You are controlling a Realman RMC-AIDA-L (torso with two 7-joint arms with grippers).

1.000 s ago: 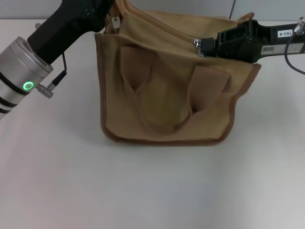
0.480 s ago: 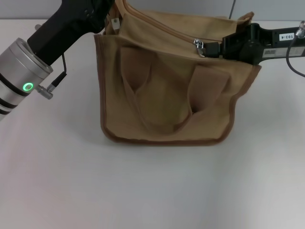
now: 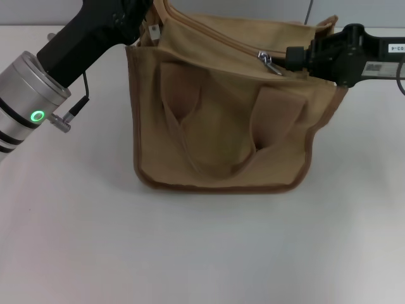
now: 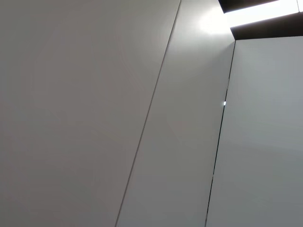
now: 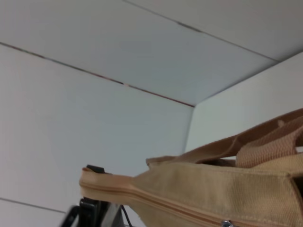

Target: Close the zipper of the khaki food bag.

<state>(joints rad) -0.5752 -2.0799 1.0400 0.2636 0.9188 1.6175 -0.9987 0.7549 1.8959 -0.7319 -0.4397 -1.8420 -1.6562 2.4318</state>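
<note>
The khaki food bag stands upright on the white table in the head view, its handles hanging down the front. The zipper runs across the top panel, and its silver pull tab sits near the right end. My right gripper lies level just right of the tab, which points toward it; contact is unclear. My left gripper is shut on the bag's top left corner. The right wrist view shows the zipper line, the tab and the left gripper at the bag's far end.
The white table spreads in front of the bag and to both sides. A grey wall runs behind it. The left wrist view shows wall panels and a bright lamp. A cable hangs from the right arm.
My right gripper has drawn back to the right, off the pull tab. The tab has stayed almost in place and now tilts toward the gripper. The left arm has not moved.
</note>
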